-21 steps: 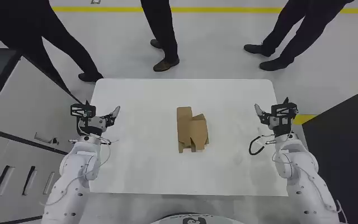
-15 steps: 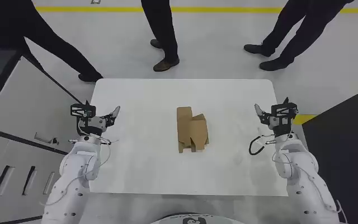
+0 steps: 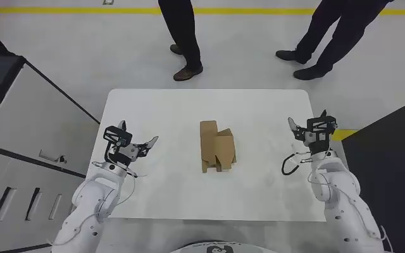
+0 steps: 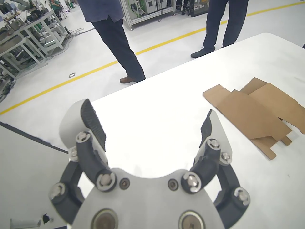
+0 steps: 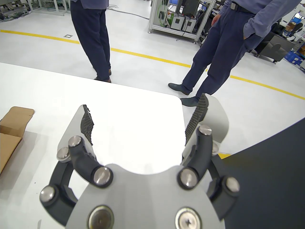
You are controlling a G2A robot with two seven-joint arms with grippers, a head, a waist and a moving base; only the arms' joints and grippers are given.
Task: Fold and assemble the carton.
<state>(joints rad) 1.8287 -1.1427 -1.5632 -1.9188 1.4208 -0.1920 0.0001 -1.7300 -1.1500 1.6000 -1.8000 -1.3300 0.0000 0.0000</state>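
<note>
The flattened carton (image 3: 217, 150) lies mid-frame on the counter (image 3: 266, 107), its long axis running top to bottom. The left hand (image 3: 138, 131), spread wide and empty at frame left, seems nearer than the equally spread right hand (image 3: 311, 120).

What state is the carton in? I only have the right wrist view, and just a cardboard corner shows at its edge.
Observer: In the top view the carton lies flat in the middle of the table, not yet folded up.
Operator: Is the left gripper holding it?
Observer: No, the left gripper is open, well apart from it.
Operator: Any flaps showing?
Observer: The left wrist view shows overlapping layers with small tabs at one end.
</note>
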